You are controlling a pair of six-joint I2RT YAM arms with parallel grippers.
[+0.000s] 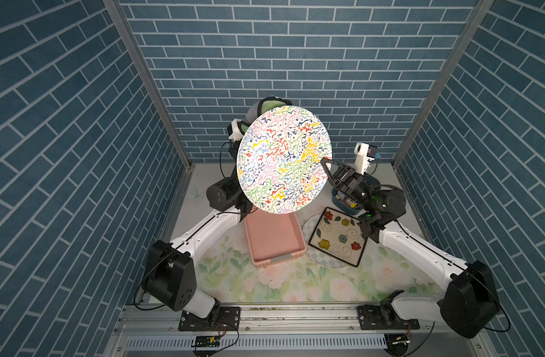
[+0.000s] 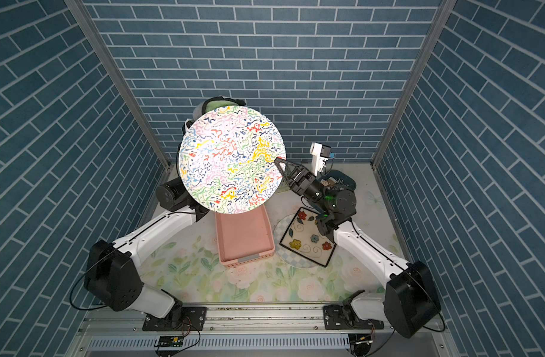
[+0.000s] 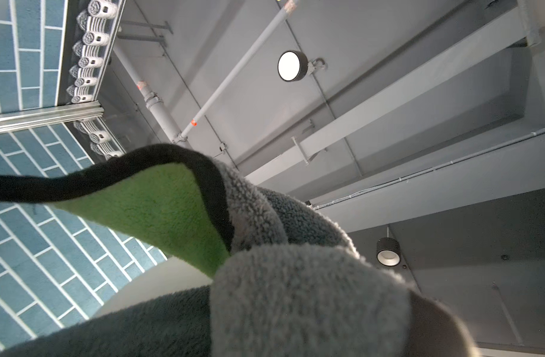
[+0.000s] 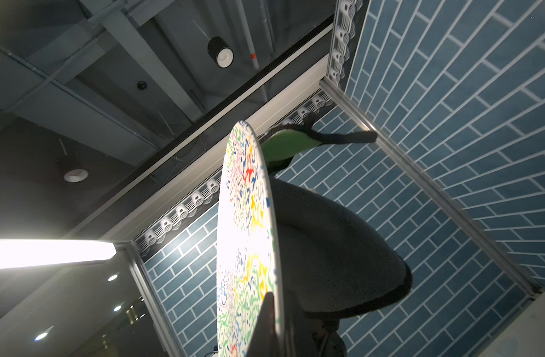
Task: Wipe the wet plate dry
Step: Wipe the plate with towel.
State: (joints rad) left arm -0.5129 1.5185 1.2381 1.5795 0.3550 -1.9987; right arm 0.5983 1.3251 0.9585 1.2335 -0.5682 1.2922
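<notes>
The round plate [image 1: 283, 159] [image 2: 231, 159], white with many-coloured squiggles, is lifted high over the table with its patterned face turned towards both top views. My right gripper [image 1: 323, 160] [image 2: 276, 160] is shut on its right rim. In the right wrist view the plate [image 4: 246, 231] stands edge-on between the jaws of that gripper [image 4: 279, 321]. A grey and green cloth [image 1: 269, 106] [image 2: 218, 103] [image 4: 327, 247] lies against the plate's back face. The cloth [image 3: 296, 293] fills much of the lower part of the left wrist view and covers my left gripper, which grips it; the plate hides that gripper in both top views.
Below the plate a pink basket [image 1: 274, 241] sits mid-table. To its right lies a square flowered plate [image 1: 339, 236] on a round checkered plate [image 1: 327, 262]. A blue tub [image 1: 345, 204] stands behind the right arm. Tiled walls close in three sides.
</notes>
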